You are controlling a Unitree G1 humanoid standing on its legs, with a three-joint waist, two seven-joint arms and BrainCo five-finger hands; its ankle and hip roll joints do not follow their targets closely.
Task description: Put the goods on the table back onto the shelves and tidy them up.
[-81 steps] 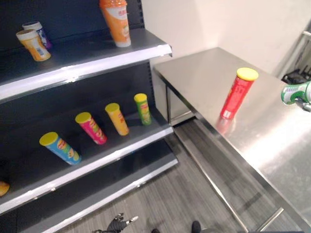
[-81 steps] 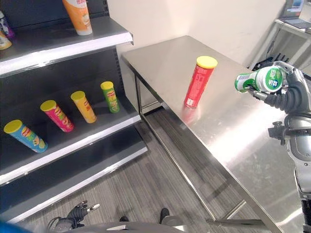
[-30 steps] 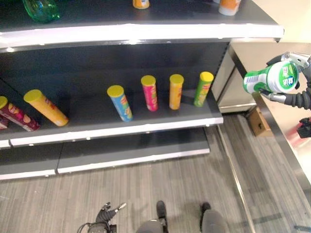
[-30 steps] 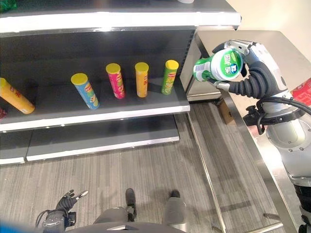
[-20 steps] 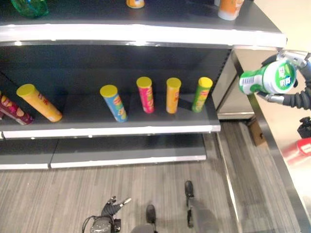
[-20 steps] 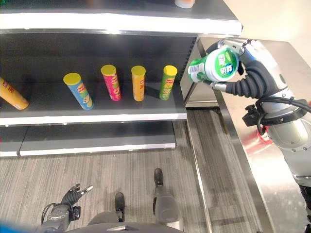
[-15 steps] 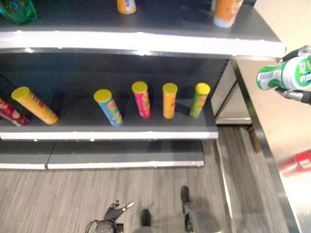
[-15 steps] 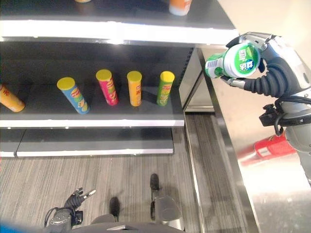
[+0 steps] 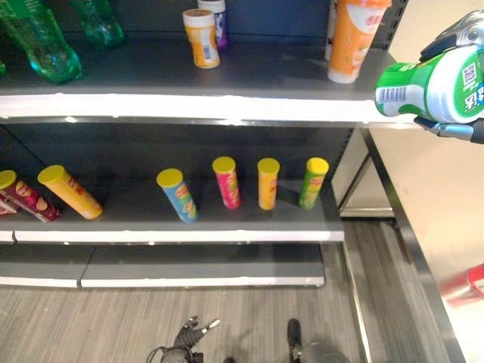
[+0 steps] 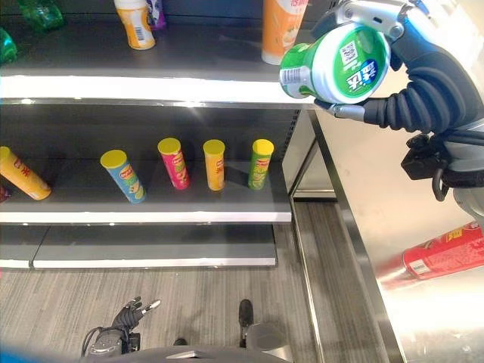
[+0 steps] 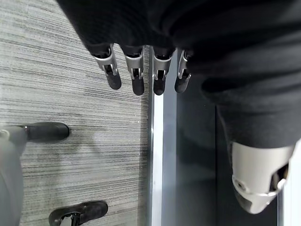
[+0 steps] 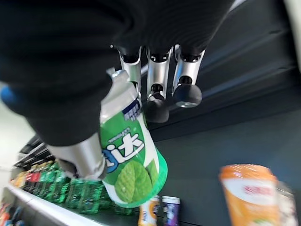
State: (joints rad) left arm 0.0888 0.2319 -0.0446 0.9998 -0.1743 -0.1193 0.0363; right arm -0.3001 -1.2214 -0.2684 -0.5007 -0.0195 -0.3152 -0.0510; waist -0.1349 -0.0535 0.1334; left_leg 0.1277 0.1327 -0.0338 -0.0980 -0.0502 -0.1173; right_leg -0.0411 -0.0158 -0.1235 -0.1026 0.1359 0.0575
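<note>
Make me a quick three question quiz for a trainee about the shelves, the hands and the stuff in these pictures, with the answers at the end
1. True or false: the right hand is closed round a green and white container.
2. Which item stands on the steel table? A) a red tube B) a green bottle C) an orange cup
3. Fill in: the green tube stands at the ____ end of the row of four upright tubes on the middle shelf.

Key:
1. True; the container is held up level with the top shelf, near the tall orange cup.
2. A, the red tube, standing upright.
3. Right, nearest the table.
</note>
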